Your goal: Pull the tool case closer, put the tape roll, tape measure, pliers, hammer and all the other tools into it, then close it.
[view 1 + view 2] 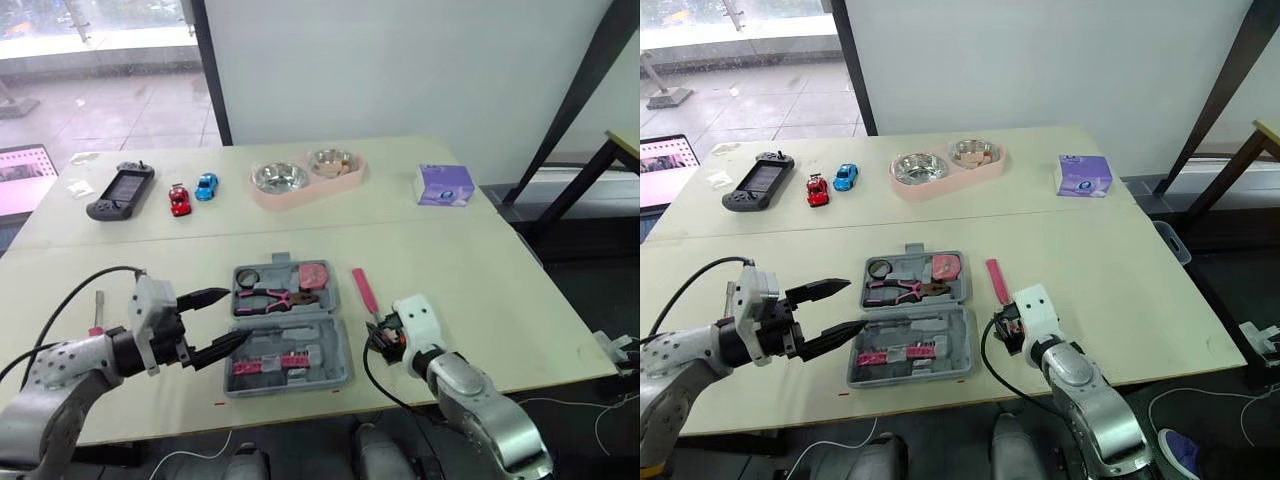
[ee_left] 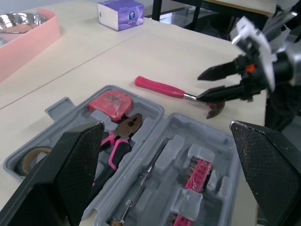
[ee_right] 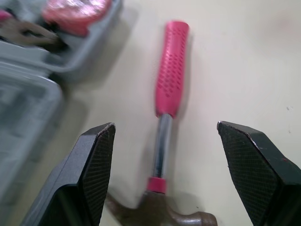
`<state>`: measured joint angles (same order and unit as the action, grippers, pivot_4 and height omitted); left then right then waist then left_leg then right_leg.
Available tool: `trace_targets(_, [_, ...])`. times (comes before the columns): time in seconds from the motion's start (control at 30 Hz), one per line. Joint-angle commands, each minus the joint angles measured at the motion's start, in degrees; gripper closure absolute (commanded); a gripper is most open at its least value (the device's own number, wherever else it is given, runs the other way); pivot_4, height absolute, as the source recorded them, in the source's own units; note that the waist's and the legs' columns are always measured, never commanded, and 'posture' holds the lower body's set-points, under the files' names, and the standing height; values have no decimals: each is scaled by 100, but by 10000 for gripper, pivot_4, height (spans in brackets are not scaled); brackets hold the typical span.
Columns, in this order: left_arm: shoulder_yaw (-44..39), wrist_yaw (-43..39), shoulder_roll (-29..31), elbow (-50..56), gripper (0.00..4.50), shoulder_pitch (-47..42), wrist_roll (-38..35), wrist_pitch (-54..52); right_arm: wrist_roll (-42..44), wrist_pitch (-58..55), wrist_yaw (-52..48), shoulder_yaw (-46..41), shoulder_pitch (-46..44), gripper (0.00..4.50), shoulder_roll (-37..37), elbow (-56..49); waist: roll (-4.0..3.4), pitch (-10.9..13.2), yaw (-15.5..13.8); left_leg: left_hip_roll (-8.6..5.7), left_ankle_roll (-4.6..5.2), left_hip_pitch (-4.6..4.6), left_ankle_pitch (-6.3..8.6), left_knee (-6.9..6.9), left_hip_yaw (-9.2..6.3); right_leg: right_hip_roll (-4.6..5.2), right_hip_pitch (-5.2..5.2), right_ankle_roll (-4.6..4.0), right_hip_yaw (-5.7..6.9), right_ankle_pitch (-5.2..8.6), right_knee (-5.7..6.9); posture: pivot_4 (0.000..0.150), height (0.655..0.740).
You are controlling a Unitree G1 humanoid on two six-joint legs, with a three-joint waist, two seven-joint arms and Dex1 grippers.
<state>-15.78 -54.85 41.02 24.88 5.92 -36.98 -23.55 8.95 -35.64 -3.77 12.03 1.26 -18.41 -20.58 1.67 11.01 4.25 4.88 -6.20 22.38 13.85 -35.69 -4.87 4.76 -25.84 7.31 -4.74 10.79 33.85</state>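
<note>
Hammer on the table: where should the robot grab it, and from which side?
Probably the metal shaft of the hammer, from above, with the open right gripper. It lies flat on the table beside the tool case, so one finger fits down each long side, and its dimpled grip looks less slippery than the metal shaft.

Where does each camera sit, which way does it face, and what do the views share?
Left eye: on the head, facing forward and down over the table; left hand open beside the case, right hand near the hammer.
Right eye: beside it, same scene, both hands.
Left wrist: looks along its own fingers across the case to the hammer and right hand.
Right wrist: looks between its own open fingers down at the hammer.
Shared: both wrist views catch hammer and case.
</note>
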Motion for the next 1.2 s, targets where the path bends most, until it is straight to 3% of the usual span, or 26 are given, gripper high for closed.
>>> trace_targets(0.03, [-77, -17, 96, 162, 0, -48, -116, -45, -196, 411, -24, 17, 5, 8562, 214, 271, 0, 0, 8, 0, 0, 0, 0, 1, 0, 0, 0, -1, 0, -1, -2, 1500, 7387])
trace_targets(0.23, [-195, -123, 132, 134, 0, 56, -113, 27, -415, 326, 21, -43, 47, 8562, 478, 658, 3, -2, -15, 0, 0, 0, 0, 12, 0, -1, 0, -3, 0, -2, -1, 1500, 7387])
trace_targets(0.27, [-215, -166, 126, 96, 0, 96, -92, 77, -413, 264, 14, -98, 39, 10938, 505, 716, 4, -3, -14, 0, 0, 0, 0, 12, -1, 0, 0, -3, 0, -2, -1, 1500, 7387])
trace_targets(0.33, [-253, -237, 110, 42, 0, 161, -64, 154, -382, 118, 17, -200, 43, 16965, 556, 785, 6, -4, -16, 0, 0, 0, 0, 12, 0, 0, 0, -3, 0, -2, -1, 1500, 7387])
trace_targets(0.5, [-282, -316, 98, -7, 0, 244, -41, 262, -448, 113, -128, -159, 101, 42370, 541, 735, 20, -13, -30, 0, -1, 0, 1, 10, -1, 0, 6, -2, 0, -1, -9, 1500, 7387])
trace_targets(0.53, [-286, -326, 97, -18, 0, 265, -31, 293, -496, 169, -170, -114, 127, 44557, 511, 720, 25, -17, -28, 0, -1, 0, 1, 9, -1, 0, 8, -2, 0, -1, -19, 1500, 7387])
trace_targets(0.93, [-425, -319, 21, -259, 0, 391, -24, 651, -572, 638, -699, -368, -256, 44557, 221, 110, 18, -14, -22, 0, -2, 1, 2, 12, 0, 0, 32, -7, 0, -4, -66, 1500, 7387])
trace_targets(1.07, [-762, -489, 71, -418, 0, 542, -240, 628, -271, 446, -1411, -613, -1154, 44557, -343, -635, 0, 0, 5, 0, -1, 2, 1, 11, 1, 0, 25, -7, 0, -4, -64, 1500, 7387])
trace_targets(1.2, [-1067, -836, 53, -489, 0, 890, -524, 585, 343, -344, -2423, -304, -2046, 44557, -841, -1188, 0, 0, -10, 1, 0, -1, 1, 15, 1, -1, 15, -9, 1, -6, -52, 1500, 7387])
